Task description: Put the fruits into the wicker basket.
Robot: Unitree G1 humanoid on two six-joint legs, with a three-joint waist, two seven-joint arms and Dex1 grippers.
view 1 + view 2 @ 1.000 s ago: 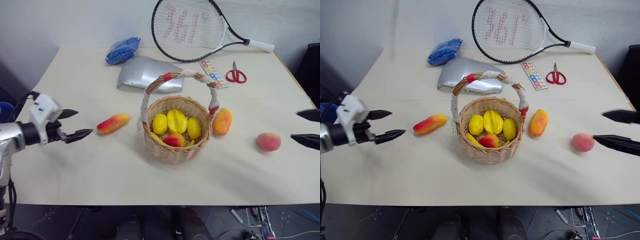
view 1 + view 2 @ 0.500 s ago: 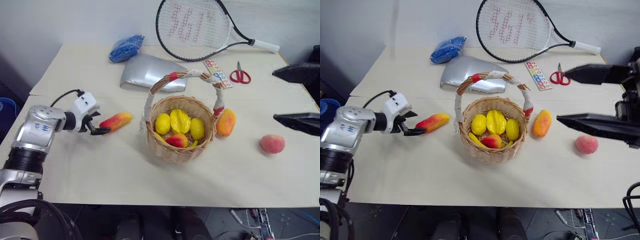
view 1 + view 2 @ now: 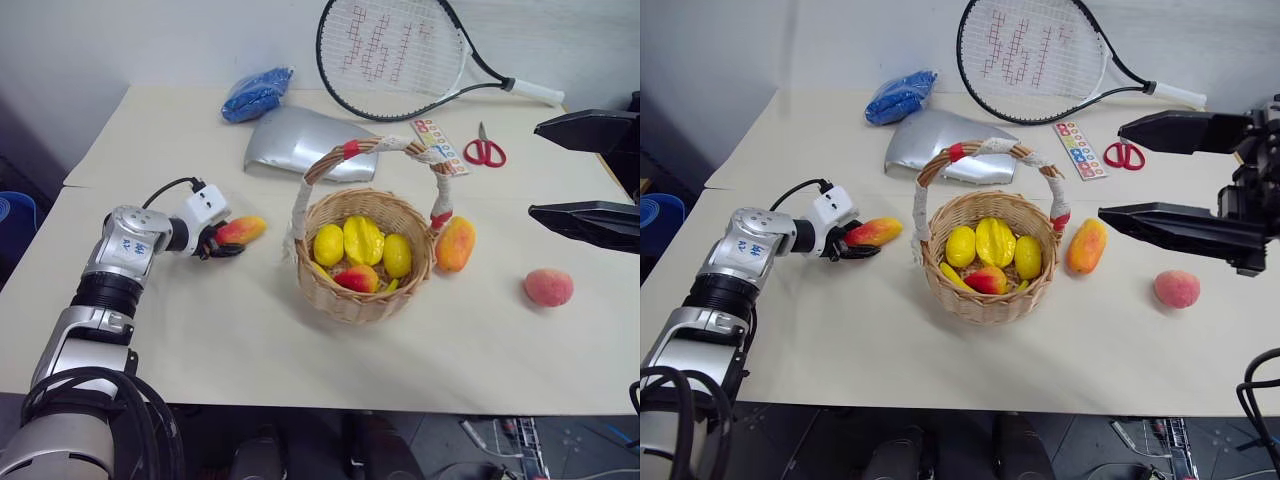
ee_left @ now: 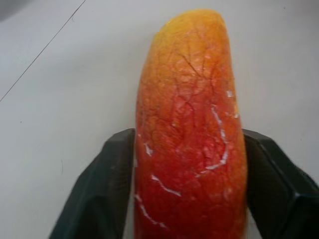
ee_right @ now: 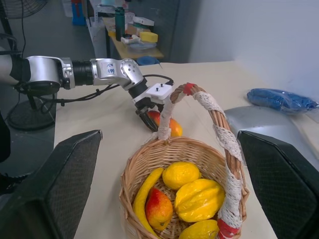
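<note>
My left gripper (image 3: 222,244) is shut on the red end of the long red-yellow mango (image 3: 241,230), just left of the wicker basket (image 3: 350,300). In the left wrist view both black fingers (image 4: 107,189) press the mango (image 4: 189,139) from either side. The basket holds two lemons (image 3: 327,245), a starfruit (image 3: 362,239) and other small fruit. An oval orange-yellow mango (image 3: 455,243) lies against the basket's right side. A pink peach (image 3: 548,287) lies further right. My right gripper (image 3: 1110,172) hangs open above the table, right of the basket, holding nothing.
At the back of the table lie a tennis racket (image 3: 390,55), a blue bag (image 3: 255,95), a silver foil pouch (image 3: 295,145), a colour card (image 3: 433,146) and red-handled scissors (image 3: 485,150). The basket's tall handle (image 3: 375,147) arches over the fruit.
My left gripper has moved in towards the basket to the long mango and shut on its end. My right gripper has risen and come in from the right edge, still open.
</note>
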